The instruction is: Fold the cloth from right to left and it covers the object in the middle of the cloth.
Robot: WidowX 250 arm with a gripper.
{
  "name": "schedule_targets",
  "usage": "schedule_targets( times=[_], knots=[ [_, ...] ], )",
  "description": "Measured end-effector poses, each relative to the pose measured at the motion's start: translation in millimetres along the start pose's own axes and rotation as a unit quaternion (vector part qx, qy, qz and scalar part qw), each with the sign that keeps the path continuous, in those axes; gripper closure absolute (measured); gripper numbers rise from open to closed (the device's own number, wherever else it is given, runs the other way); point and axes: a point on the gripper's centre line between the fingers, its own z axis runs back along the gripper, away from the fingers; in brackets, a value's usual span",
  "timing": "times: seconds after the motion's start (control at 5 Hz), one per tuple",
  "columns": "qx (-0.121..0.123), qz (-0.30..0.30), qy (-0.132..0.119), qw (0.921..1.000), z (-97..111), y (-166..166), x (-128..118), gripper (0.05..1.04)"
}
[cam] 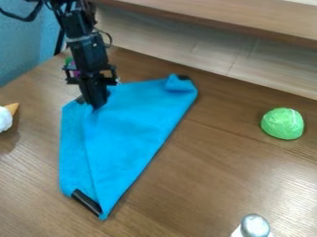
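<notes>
Claw (pixel 97 102) pointing down, we see its tip against the upper-left part of the blue cloth (pixel 139 127) in the camera view; whether it is spread, pressed together or pinching, we cannot tell. We find the cloth on the brown table (pixel 204 185), partly folded, with a long crease down its left side and a narrow lower end. At that end a black piece (pixel 86 202) sticks out, and another black bit (pixel 184 77) shows at the cloth's upper-right corner. Left of the cloth, at the view's edge, we see a white-topped cone (pixel 5 119). Well to its right sits a green, rounded thing (pixel 283 123), and below and right of the cloth stands a silver-topped item (pixel 255 226), cut off by the edge. Beyond the cloth's upper side runs a wooden ledge (pixel 204 16).
</notes>
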Motion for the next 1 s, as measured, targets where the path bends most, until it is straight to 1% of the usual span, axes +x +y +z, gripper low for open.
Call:
schedule_targets(
  times=[0.2,0.4,0.6,0.8,1.0],
  knots=[
    [-0.001,0.007,0.004,1.0,-3.9,-0.1,-2.8,0.84],
    [0.002,0.004,0.012,0.9999,-5.7,-9.9,-1.7,0.569],
    [0.016,-0.023,0.018,0.9994,-4.3,-31.4,6.2,0.253],
    [0.032,-0.045,0.009,0.9984,5.3,-54.4,12.8,0.081],
    [0.043,-0.072,-0.009,0.9964,19.0,-81.4,19.4,0.081]
  ],
)
